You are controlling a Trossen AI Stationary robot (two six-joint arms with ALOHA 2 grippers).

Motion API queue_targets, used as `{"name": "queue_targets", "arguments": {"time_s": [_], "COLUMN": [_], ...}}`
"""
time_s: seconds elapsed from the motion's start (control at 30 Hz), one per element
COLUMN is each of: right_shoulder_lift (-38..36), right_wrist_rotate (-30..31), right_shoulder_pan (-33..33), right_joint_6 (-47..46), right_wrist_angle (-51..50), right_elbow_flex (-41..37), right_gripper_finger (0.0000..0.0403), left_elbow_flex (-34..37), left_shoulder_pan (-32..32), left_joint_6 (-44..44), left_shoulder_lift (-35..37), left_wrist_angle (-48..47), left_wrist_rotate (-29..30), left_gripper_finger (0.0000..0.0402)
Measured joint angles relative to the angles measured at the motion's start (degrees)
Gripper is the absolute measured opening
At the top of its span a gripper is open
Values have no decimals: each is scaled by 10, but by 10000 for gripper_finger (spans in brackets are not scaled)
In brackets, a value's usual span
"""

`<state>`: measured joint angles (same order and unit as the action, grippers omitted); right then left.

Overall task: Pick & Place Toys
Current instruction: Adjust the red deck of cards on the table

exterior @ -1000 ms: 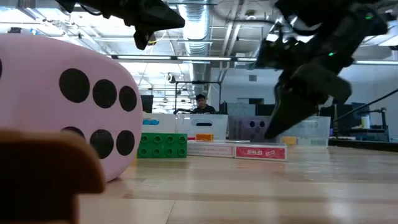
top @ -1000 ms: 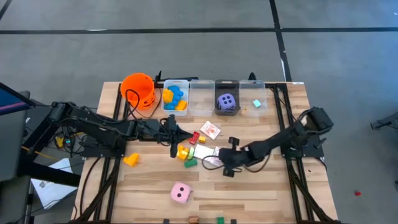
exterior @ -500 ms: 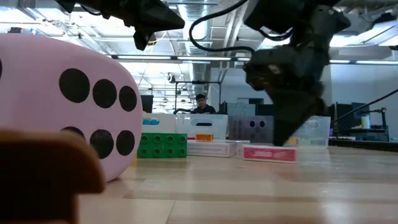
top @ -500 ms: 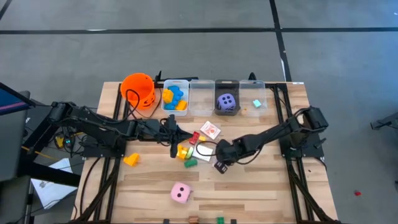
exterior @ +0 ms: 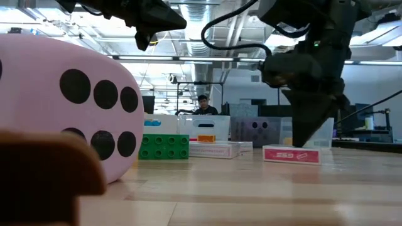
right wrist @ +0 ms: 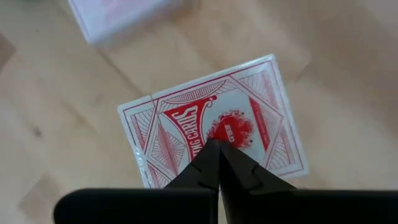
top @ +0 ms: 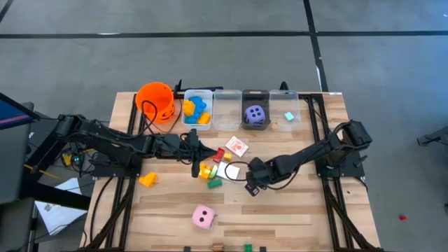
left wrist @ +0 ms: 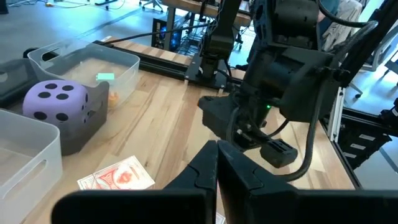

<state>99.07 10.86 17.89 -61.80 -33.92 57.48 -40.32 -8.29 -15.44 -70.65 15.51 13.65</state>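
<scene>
Your card pack (right wrist: 214,140): flat, rectangular, glossy wrap, white border, red ornate back; it lies on the pale wood-plank surface (top: 294,210) directly under your right gripper (top: 247,189), whose fingers are pressed together, holding nothing, tips pressing on the pack. A second pack (top: 237,145) lies near the bins. Your left gripper (top: 197,170) is closed and empty, hovering over the small plastic blocks (top: 208,172): studded, hard, red, yellow, green. Pink die (top: 203,218): soft cube, black dots, near the front edge. Purple die (top: 255,115): sits in a dark grey bin (top: 255,98).
</scene>
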Motion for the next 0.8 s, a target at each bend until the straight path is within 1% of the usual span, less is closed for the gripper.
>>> {"name": "queue_targets", "arguments": {"time_s": [0.1,0.23,0.3,0.53,0.8], "right_shoulder_lift": [-19,-26,-28,-21,-21], "right_wrist_rotate": [40,41,34,-22,-36], "right_shoulder_pan": [8,9,12,17,10], "right_joint_6": [3,3,6,-6,-34], "right_wrist_angle": [-41,-72,-68,-76,-140], "right_elbow_flex": [22,22,23,24,24], "right_gripper_finger": [0,0,0,0,0], "left_elbow_flex": [0,0,0,0,0], "left_shoulder_pan": [0,0,0,0,0], "left_joint_6": [0,1,1,1,1], "left_shoulder_lift": [0,0,0,0,0], "left_wrist_angle": [4,9,10,13,13], "left_wrist_rotate": [0,0,0,0,0], "left_gripper_finger": [0,0,0,0,0]}}
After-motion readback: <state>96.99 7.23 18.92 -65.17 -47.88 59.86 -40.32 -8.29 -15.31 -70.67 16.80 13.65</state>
